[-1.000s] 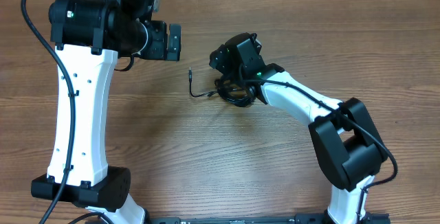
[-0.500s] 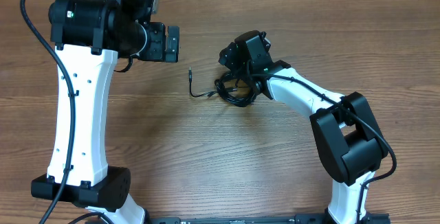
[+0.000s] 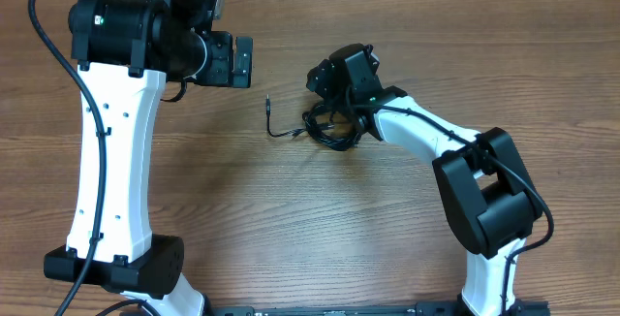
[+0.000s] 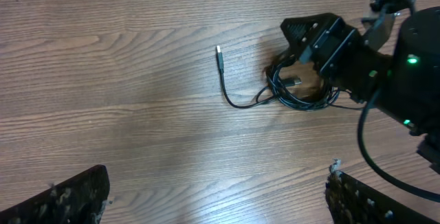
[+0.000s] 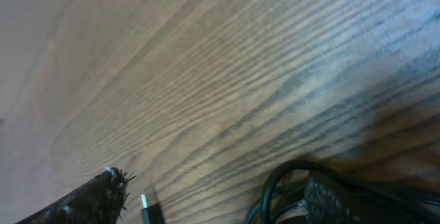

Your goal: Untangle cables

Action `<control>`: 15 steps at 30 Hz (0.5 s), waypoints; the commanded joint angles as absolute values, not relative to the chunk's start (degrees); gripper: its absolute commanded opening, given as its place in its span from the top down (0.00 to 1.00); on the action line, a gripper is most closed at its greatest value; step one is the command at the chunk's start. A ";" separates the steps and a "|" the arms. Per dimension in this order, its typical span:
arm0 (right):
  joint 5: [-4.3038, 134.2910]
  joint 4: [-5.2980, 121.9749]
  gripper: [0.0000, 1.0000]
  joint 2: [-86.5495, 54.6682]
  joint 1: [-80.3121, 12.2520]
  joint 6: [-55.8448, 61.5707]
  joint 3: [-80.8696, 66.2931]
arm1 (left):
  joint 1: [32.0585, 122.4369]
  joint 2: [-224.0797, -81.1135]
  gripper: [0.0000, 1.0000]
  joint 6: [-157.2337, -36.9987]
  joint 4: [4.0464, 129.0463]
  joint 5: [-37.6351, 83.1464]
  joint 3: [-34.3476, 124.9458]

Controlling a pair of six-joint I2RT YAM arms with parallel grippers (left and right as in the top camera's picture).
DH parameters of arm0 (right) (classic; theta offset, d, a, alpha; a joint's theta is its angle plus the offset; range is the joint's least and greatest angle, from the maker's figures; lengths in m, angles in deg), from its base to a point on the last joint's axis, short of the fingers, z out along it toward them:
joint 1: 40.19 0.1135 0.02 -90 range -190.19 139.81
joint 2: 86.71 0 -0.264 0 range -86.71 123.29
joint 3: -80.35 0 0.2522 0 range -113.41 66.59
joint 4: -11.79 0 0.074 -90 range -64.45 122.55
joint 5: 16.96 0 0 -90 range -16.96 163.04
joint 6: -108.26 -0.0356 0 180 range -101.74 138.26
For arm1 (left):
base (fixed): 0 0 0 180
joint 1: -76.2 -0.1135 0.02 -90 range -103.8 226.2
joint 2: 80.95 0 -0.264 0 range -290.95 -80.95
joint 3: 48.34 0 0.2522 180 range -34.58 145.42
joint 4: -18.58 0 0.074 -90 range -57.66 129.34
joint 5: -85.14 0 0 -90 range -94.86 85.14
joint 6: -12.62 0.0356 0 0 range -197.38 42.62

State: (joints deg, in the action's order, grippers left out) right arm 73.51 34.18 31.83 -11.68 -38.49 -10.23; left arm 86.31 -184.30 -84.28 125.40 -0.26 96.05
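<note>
Right pincer [image 3: 327, 95], now farther up-right, spread wide at upper edge of the cables [image 3: 329, 134]

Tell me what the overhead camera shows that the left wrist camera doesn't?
Only the overhead view shows the whole white-and-black left arm and the right arm end to end. Only the left wrist view shows how wide the left pincer stands open, with dark fingertips in its bottom corners. Both show the tangled coil of thin black cables, its loose plug end, the right pincer over the coil, and the wooden table.
</note>
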 commanded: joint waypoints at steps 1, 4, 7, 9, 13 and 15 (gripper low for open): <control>73.97 33.48 0.18 33.45 -11.27 -37.86 -10.23 | 86.29 -184.76 0.00 -82.94 125.44 -0.81 95.81; 73.83 32.69 0.18 33.66 -11.24 -37.86 -10.25 | 86.29 -184.76 0.00 -82.94 125.44 -0.81 95.81; 73.81 31.60 0.19 33.86 -10.76 -37.88 -10.25 | 86.29 -184.76 0.00 -82.94 125.46 -0.81 95.81; 73.57 30.77 0.19 33.86 -10.22 -37.86 -10.25 | 86.29 -184.76 0.00 -82.94 125.46 -0.81 95.81; 73.68 29.41 0.19 33.86 -9.12 -37.83 -10.25 | 86.29 -184.76 0.00 -82.94 125.55 -0.81 95.81; 74.60 29.41 0.19 33.86 -8.69 -37.83 -10.25 | 86.31 -184.76 0.00 -82.94 125.66 -0.81 95.81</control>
